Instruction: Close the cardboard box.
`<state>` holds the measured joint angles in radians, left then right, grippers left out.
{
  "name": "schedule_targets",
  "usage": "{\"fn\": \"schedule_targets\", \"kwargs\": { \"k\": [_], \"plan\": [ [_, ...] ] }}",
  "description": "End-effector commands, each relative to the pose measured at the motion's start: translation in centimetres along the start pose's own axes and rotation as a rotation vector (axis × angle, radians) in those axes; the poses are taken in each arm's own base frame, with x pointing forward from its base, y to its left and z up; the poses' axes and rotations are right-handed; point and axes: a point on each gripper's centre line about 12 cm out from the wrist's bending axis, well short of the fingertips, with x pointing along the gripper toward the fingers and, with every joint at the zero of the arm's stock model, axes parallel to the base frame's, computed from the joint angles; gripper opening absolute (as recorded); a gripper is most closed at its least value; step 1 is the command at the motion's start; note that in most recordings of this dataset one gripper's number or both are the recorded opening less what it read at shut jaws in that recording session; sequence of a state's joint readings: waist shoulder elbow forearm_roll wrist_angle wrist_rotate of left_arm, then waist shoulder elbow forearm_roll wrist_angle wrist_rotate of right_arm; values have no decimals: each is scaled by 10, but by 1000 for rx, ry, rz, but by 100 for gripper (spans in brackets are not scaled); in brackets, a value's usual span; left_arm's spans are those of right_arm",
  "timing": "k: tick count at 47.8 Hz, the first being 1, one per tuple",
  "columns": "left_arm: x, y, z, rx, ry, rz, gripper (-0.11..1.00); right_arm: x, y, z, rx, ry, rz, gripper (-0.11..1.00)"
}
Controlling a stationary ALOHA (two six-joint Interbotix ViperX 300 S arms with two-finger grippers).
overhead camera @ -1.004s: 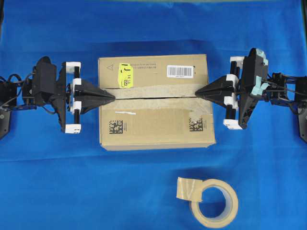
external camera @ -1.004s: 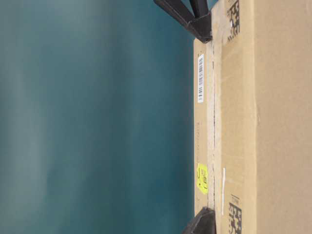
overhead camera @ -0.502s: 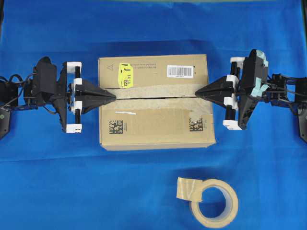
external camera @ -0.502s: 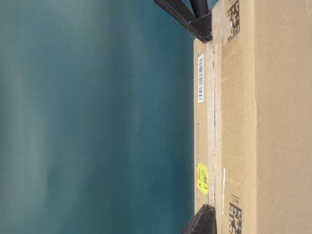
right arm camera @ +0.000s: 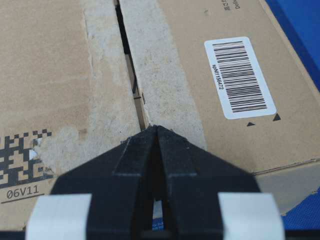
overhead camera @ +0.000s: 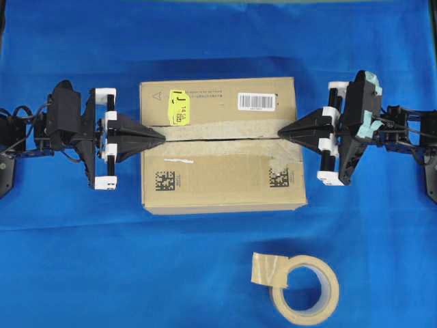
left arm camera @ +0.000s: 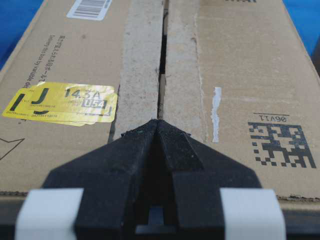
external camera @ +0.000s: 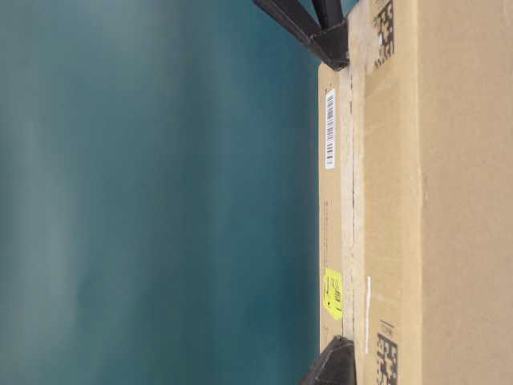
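Cardboard box [overhead camera: 222, 145] sits at the middle of the blue worktop [overhead camera: 218, 34], its top flaps folded flat and meeting along a narrow dark seam between two old tape strips. On the far flap are a yellow sticker [overhead camera: 179, 108] and a white barcode label [overhead camera: 256, 102]; the near flap carries two square codes. The left gripper [overhead camera: 161, 137] has its fingers pressed together with nothing between them, tips at the seam's left end. The right gripper [overhead camera: 280, 132] likewise has its fingers together and empty, tips at the seam's right end. A beige tape roll [overhead camera: 304, 285] lies near the worktop's front edge, well apart from the box.
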<state>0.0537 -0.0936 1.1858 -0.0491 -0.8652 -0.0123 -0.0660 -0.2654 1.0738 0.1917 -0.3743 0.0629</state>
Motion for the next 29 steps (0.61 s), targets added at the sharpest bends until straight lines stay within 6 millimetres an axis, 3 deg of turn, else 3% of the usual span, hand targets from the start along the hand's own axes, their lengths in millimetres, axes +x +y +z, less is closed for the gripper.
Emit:
{"fn": "schedule_targets", "kwargs": {
  "k": [1, 29],
  "plan": [
    [2, 3, 3, -9, -10, 12, 0, 0, 2, 5, 4, -17, 5, 0],
    [3, 2, 4, -11, -11, 10, 0, -2, 2, 7, 5, -26, 7, 0]
  ]
}}
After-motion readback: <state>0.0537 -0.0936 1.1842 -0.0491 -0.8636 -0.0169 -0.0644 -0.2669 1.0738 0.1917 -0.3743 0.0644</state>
